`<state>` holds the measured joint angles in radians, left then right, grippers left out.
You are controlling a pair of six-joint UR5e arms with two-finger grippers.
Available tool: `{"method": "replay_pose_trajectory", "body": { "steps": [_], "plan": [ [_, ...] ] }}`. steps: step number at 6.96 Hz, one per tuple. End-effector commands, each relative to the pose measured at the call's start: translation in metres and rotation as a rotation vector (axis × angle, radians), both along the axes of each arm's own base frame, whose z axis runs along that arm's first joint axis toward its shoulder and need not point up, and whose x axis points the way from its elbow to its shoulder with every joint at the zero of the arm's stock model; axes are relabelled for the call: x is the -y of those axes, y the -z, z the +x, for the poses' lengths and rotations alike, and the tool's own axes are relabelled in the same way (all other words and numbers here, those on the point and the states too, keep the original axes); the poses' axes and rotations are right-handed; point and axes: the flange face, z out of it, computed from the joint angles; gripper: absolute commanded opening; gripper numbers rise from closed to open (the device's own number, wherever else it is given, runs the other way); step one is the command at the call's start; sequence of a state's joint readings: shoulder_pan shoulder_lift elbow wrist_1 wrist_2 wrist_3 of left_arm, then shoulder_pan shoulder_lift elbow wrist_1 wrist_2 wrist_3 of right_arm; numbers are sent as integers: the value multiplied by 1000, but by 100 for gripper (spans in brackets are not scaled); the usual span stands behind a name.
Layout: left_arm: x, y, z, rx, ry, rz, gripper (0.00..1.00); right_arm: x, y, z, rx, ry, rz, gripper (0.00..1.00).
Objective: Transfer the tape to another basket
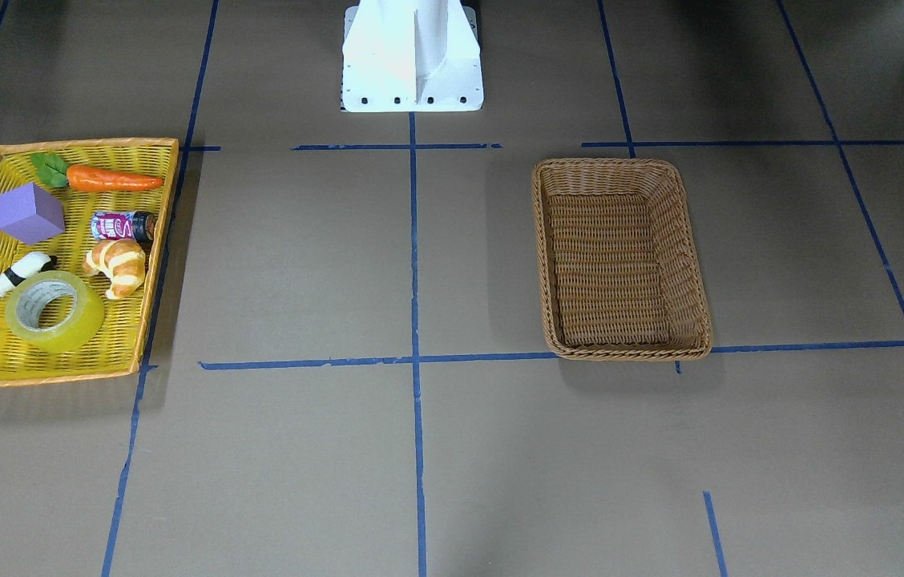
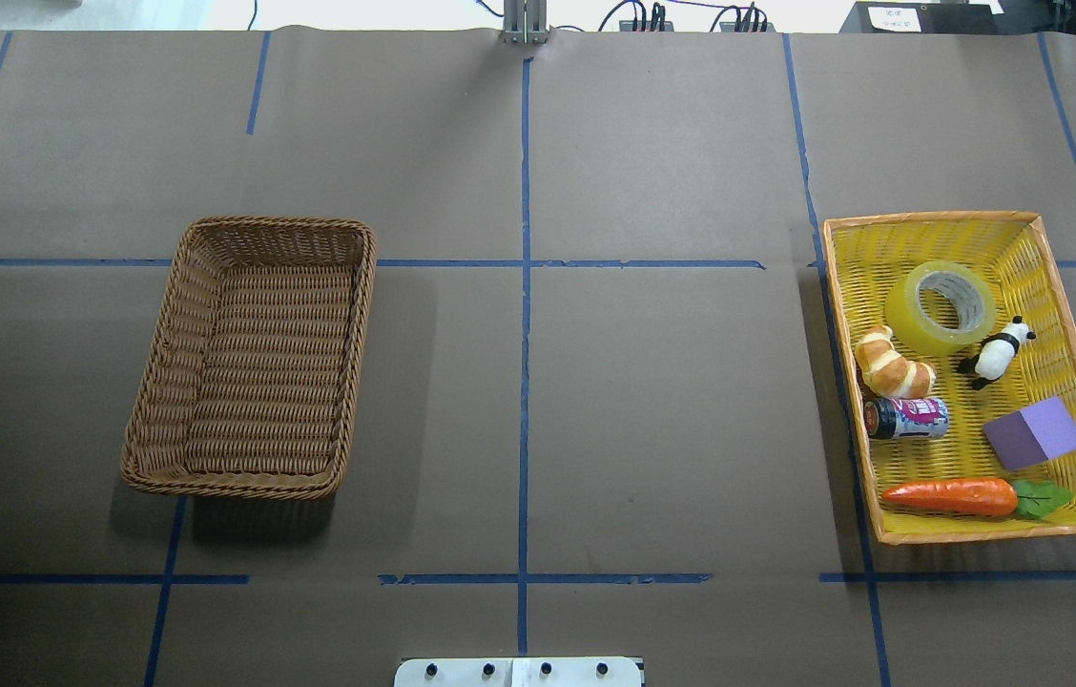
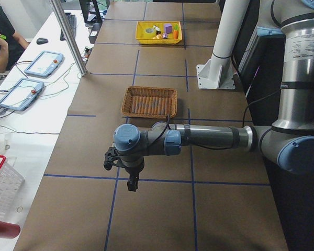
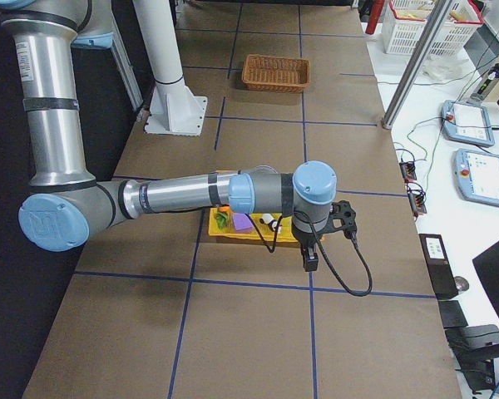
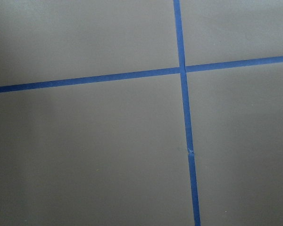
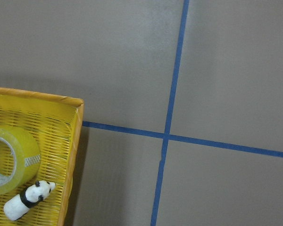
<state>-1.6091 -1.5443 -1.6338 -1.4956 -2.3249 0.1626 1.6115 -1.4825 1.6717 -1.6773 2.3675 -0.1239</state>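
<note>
Across the brown table [image 2: 652, 401], the tape [image 2: 941, 307] is lying flat in the tray [image 2: 840, 315], apparently just beside the right gripper [image 4: 309, 259], which is empty, though whether it is open or closed I cannot tell.

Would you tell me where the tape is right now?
In the overhead view the tape lies flat at the far end of the yellow tray at right, beside the panda and croissant.
</note>
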Motion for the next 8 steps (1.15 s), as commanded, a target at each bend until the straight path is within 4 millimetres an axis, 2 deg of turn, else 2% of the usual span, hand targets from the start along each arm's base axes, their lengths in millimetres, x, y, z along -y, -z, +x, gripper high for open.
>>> {"method": "replay_pose_trajectory", "body": {
  "steps": [1, 2, 3, 4, 5, 6, 7, 8],
  "plan": [
    [3, 6, 0, -3, 0, 11, 100, 26, 27, -56, -9, 82, 31, 100],
    [4, 6, 0, -5, 1, 12, 100, 49, 62, -101, -1, 113, 47, 100],
    [4, 6, 0, -5, 1, 12, 100, 58, 83, -142, 12, 76, -19, 100],
    [4, 7, 1, -5, 0, 13, 100, 58, 91, -171, 37, 42, -6, 100],
    [4, 7, 1, -3, 0, 13, 100, 54, 95, -215, 46, 11, -4, 99],
    [4, 7, 1, -5, 0, 13, 100, 35, 81, -250, 32, -11, 16, 99],
    [4, 7, 1, -3, 0, 13, 100, 27, 57, -272, 20, 16, 37, 100],
    [4, 7, 0, -3, 1, 13, 100, 24, 44, -287, 10, 39, 25, 100]
  ]
}}
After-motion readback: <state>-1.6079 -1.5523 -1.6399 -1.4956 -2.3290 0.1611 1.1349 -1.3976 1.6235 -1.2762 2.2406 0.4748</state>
